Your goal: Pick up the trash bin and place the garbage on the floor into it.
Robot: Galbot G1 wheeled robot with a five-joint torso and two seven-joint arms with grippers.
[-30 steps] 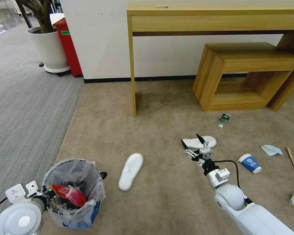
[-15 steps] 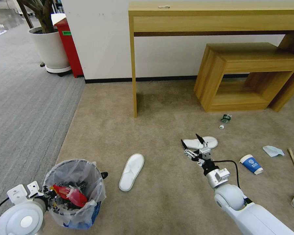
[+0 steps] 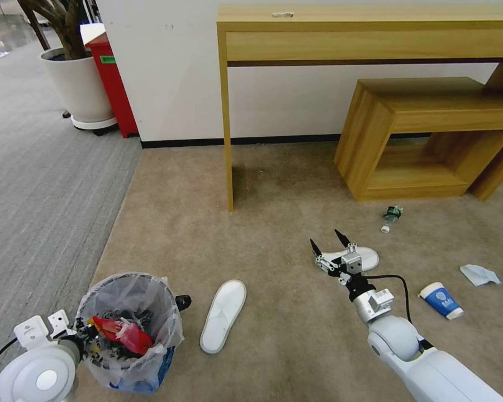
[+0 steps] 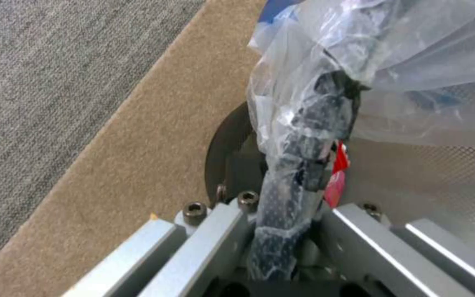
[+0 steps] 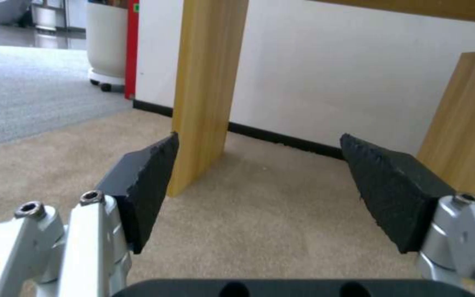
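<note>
While the left gripper (image 4: 290, 231) stays low at the robot's left side, clamped on the bag-wrapped rim of the trash bin (image 3: 129, 329), the right gripper (image 3: 331, 244) reaches forward with its black fingers (image 5: 144, 185) spread wide apart and nothing between them. Just beyond and slightly right of its tips lies a white slipper (image 3: 359, 258), part-hidden behind the gripper, its long axis running across the robot's front, roughly side to side. A second slipper (image 3: 223, 315) lies on the beige carpet (image 3: 274, 190) between bin and right arm, its length pointing away from the robot and leaning a little right. The far slipper is clearly the right arm's to take; the open fingers seem lined up along its length, not across its narrow width, so a short reach forward and down doesn't look enough. A blue-white cup (image 3: 442, 300) lies on its side further right, with a crumpled tissue (image 3: 478, 274) beyond it.
</note>
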